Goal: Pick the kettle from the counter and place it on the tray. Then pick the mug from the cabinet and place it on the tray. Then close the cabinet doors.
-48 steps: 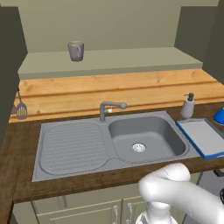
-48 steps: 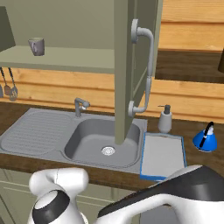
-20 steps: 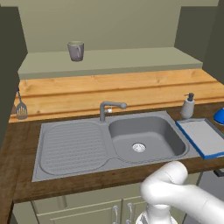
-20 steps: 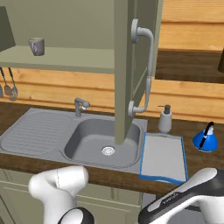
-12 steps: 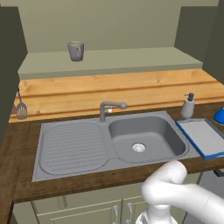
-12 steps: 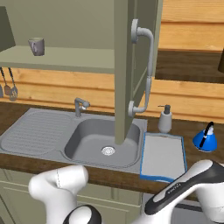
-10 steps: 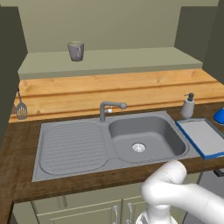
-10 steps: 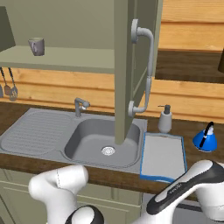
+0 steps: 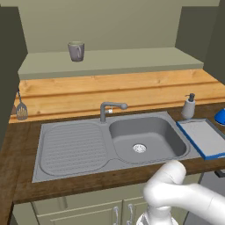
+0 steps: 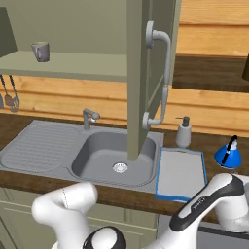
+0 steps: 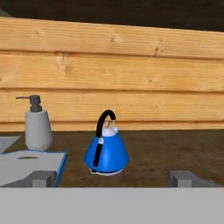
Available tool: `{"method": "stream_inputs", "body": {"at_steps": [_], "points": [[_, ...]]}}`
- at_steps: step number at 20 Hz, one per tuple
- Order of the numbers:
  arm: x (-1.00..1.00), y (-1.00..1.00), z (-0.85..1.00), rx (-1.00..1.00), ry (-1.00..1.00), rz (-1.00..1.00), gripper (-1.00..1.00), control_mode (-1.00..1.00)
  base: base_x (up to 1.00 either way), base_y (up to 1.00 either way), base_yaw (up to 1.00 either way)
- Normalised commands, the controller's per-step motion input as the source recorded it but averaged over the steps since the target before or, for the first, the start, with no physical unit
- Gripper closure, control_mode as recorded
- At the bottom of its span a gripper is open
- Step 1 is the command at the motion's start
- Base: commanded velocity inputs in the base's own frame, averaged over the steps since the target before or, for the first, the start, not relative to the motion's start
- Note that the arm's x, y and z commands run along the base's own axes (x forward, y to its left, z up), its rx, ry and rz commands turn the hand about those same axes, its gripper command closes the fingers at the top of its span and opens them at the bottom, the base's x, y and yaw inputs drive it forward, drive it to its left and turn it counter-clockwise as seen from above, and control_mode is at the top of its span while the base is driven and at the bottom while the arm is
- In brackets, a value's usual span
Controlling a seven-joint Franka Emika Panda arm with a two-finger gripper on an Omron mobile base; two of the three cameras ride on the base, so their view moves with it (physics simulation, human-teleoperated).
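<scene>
kettle stands upright on the counter just right of the tray, gripper open and short of it; likely rigid, light, with slick sloped sides, so take the black arched handle at its top.

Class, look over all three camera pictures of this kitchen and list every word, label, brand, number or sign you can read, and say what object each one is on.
None: no picture carries any readable text.
The kettle, soap bottle, mug, tray, cabinet door, sink and counter are all plain, with no label, brand, number or sign.
</scene>
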Motion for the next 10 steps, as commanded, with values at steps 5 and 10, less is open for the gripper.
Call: {"method": "stream_inputs", "body": {"at_steps": [5, 10], "points": [[0.22, -0.13, 0.00, 0.00, 0.00, 0.00, -1.00, -1.00, 0.00, 0.00, 0.00], [0.20, -0.01, -0.02, 0.00, -0.05, 0.00, -1.00, -1.00, 0.00, 0.00, 0.00]]}}
